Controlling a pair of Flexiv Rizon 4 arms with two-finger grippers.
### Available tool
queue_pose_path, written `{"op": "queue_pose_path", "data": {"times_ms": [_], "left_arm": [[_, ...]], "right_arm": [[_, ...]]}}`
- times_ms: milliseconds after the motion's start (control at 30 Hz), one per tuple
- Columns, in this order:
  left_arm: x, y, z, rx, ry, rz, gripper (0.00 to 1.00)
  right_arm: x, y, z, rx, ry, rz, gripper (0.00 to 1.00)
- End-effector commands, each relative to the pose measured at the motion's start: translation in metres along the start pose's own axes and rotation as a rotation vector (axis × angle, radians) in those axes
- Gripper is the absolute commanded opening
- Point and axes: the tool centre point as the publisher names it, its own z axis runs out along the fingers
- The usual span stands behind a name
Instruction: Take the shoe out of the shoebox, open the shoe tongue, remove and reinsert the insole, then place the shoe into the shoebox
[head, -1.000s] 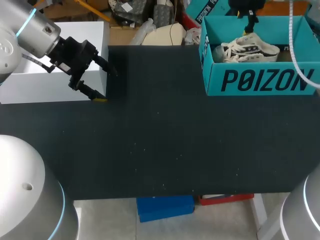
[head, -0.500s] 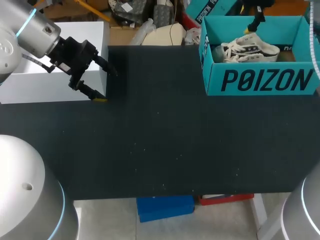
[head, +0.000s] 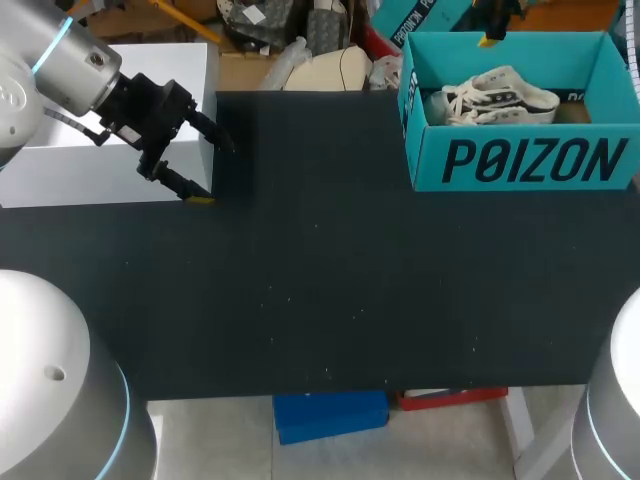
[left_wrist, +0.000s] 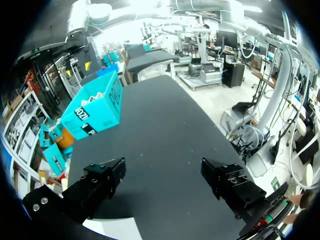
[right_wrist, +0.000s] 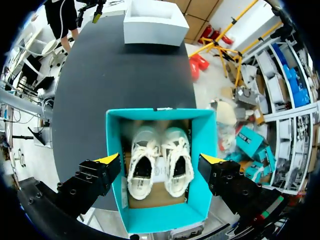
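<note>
Shoe (right_wrist: 142, 161): white, with white laces and a dark inside, lying sole down on the brown cardboard floor of the teal shoebox (right_wrist: 201, 150). Just beside it on the right, a second shoe (right_wrist: 178, 160) of the same kind, both toes pointing the same way. Not touched by either gripper.

Shoebox open-topped, standing at the far right of the black table (head: 330, 280). Large dark lettering (head: 530, 160) across its near wall, plain to see from the head view; more dark lettering on the side wall seen from the left wrist. A small pale label (right_wrist: 124, 195) on one inner wall, too small to read.

Right gripper (right_wrist: 160, 160) well above the box, looking straight down into it. Fingers spread wide, clear of the walls, holding nothing.

Left gripper (head: 215, 172) at the far left of the table, beside the right edge of a white box (head: 60, 170). Fingers wide apart, bare table between them, nothing held. Well apart from the shoebox.
</note>
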Motion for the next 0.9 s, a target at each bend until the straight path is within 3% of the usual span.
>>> {"op": "queue_pose_path", "data": {"times_ms": [33,300,600,700,900], "left_arm": [[0.001,0.0,0.0,-0.004,-0.001,0.0,1.0],[0.001,0.0,0.0,-0.004,-0.001,0.0,1.0],[0.001,0.0,0.0,-0.004,-0.001,0.0,1.0],[0.001,0.0,0.0,-0.004,-0.001,0.0,1.0],[0.001,0.0,0.0,-0.004,-0.001,0.0,1.0]], "right_arm": [[0.038,0.015,-0.03,0.081,-0.035,0.026,1.0],[0.098,0.038,-0.023,0.081,-0.025,0.105,1.0],[0.163,0.045,-0.005,0.055,0.024,0.254,1.0],[0.176,0.041,0.0,0.054,0.033,0.309,1.0],[0.176,0.041,0.0,0.054,0.033,0.309,1.0]]}}
